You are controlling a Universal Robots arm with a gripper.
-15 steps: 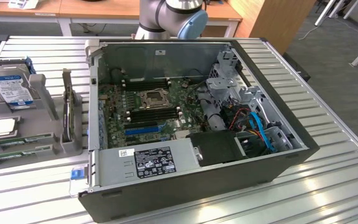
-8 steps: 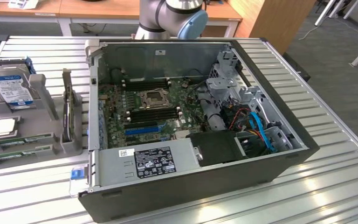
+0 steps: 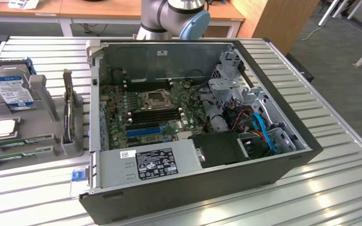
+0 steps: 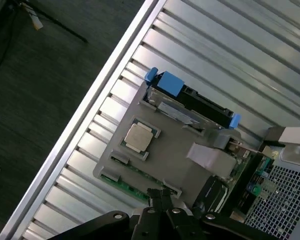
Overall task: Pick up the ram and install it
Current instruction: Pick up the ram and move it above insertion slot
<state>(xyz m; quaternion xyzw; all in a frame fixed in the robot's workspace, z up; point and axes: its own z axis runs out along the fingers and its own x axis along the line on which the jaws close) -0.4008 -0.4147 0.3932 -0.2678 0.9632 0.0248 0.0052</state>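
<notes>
In the wrist view, closed pincer hangs near ram.

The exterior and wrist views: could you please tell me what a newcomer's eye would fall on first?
The open computer case fills the middle of the table, its motherboard bared. At the exterior view's left a grey holder carries a hard drive with a blue label, a square processor chip and the green ram. The shut pincer hangs near the ram.
</notes>
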